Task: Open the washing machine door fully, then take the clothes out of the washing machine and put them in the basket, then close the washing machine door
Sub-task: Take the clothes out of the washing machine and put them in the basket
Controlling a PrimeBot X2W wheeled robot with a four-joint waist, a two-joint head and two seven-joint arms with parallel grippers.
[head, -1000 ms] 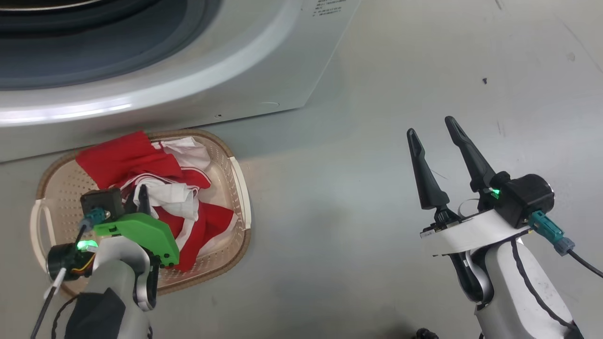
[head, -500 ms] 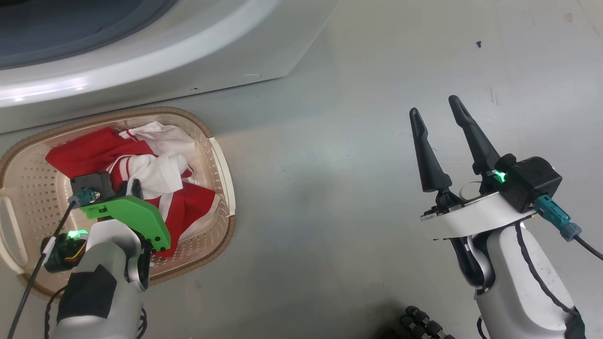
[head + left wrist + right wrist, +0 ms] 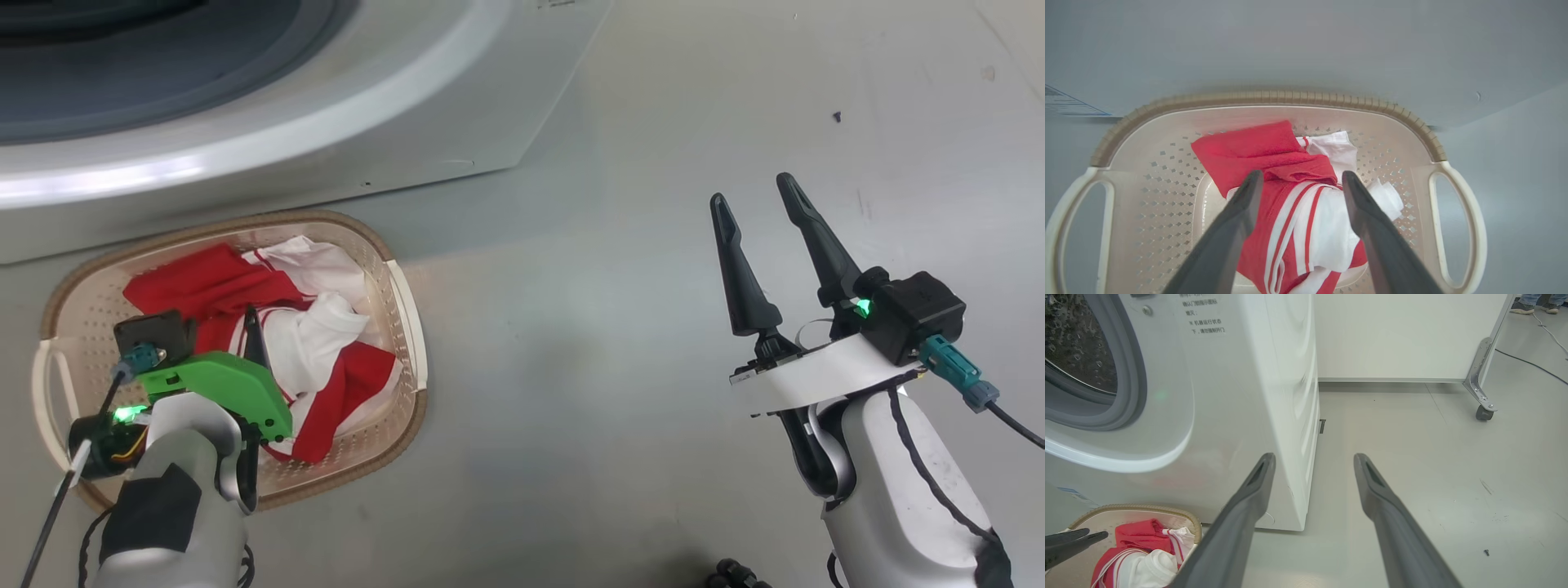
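Head view: looking down on a grey floor, with the white washing machine running along the top. Showing the cream basket on the floor just in front of the machine at lower left, holding the red-and-white clothes in a loose heap. Hovering the left hand right over that heap, partly masked by its green bracket. Holding the right hand well apart on the right above bare floor, fingers spread, gripping nothing.

Left wrist view: looking down into the basket along two dark fingers, standing wide apart on either side of a striped garment and clamping none of it. Not possible to tell whether the tips are brushing the cloth. Seeing the clothes lying wholly inside the rim.

Right wrist view: looking along spread fingers at the machine's front corner, with grey gasket and steel drum at upper left, basket at lower left.

Judging the step in hand as letting the clothes go into the basket. Doing it well: lifting the left hand straight up with fingers apart, avoiding snagging fabric and dragging it over the rim; then checking the drum for leftovers before reaching for the washing machine door.
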